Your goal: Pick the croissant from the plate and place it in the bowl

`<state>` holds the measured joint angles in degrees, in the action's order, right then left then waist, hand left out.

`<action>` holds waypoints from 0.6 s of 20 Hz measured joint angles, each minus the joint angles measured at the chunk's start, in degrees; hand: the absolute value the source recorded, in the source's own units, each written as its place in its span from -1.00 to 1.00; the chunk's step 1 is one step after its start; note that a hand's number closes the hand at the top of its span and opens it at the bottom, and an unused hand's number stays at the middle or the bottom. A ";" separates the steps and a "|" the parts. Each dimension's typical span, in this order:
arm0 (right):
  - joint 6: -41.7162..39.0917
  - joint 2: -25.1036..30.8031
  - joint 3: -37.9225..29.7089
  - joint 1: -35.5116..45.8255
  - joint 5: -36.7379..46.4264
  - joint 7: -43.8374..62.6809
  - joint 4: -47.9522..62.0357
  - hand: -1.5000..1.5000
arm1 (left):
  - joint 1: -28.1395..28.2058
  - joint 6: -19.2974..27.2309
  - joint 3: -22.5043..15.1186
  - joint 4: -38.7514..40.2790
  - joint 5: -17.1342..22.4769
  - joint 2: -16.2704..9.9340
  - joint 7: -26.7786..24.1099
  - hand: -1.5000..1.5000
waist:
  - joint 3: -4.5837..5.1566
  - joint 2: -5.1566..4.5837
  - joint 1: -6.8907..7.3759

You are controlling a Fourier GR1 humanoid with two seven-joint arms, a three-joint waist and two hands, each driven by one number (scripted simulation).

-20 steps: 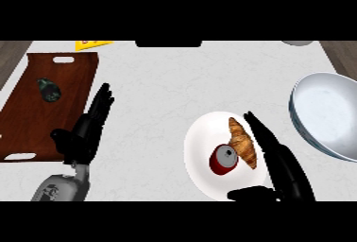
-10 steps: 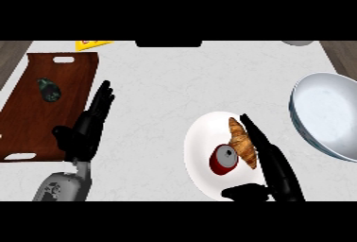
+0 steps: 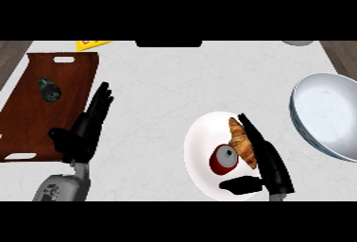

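A golden-brown croissant (image 3: 242, 142) lies on the right half of a white plate (image 3: 203, 146), next to a red round item (image 3: 223, 159). My right hand (image 3: 268, 160) lies over the plate's right edge, its straight fingers running along the croissant's right side and its thumb (image 3: 242, 184) sticking out below the red item. The hand is open and holds nothing. A large pale blue-grey bowl (image 3: 327, 113) sits to the right of the plate, partly cut off by the view's edge. My left hand (image 3: 85, 126) rests open at the left, fingers up.
A dark wooden tray (image 3: 42, 113) at the left holds a small dark green item (image 3: 49, 89); my left hand overlaps its right edge. A yellow object (image 3: 90, 44) and a grey one (image 3: 298, 43) peek in at the counter's far edge.
My right hand has slid up and left, closer against the croissant's right side. The left hand, plate and bowl have stayed put.
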<state>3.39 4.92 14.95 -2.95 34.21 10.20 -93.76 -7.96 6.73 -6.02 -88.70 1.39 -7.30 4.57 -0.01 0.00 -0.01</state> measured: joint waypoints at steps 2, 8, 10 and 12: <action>0.80 -0.19 -0.91 1.50 1.10 -0.48 2.81 -1.00 | -0.13 0.16 -0.07 0.25 -0.60 0.77 0.29 0.00 | 0.01 0.00 0.03; 3.15 1.27 -3.07 3.98 5.96 -0.71 9.06 -1.00 | -0.38 0.39 0.16 1.13 -1.99 1.76 -0.24 0.00 | 0.01 -0.01 0.05; 3.50 1.30 -2.82 3.69 7.39 -0.93 10.27 -1.00 | 0.83 0.24 -0.02 0.31 -2.50 2.02 -0.54 0.00 | 0.01 0.00 0.06; 3.12 0.96 -3.49 5.11 7.42 -1.47 12.26 -1.00 | 0.07 -0.42 1.07 0.35 -2.28 1.75 -0.13 0.00 | 0.06 0.04 0.04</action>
<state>6.51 5.88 11.46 2.16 41.63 8.73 -81.50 -7.89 6.30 -4.95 -88.35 -0.88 -5.55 4.45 0.05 0.04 0.03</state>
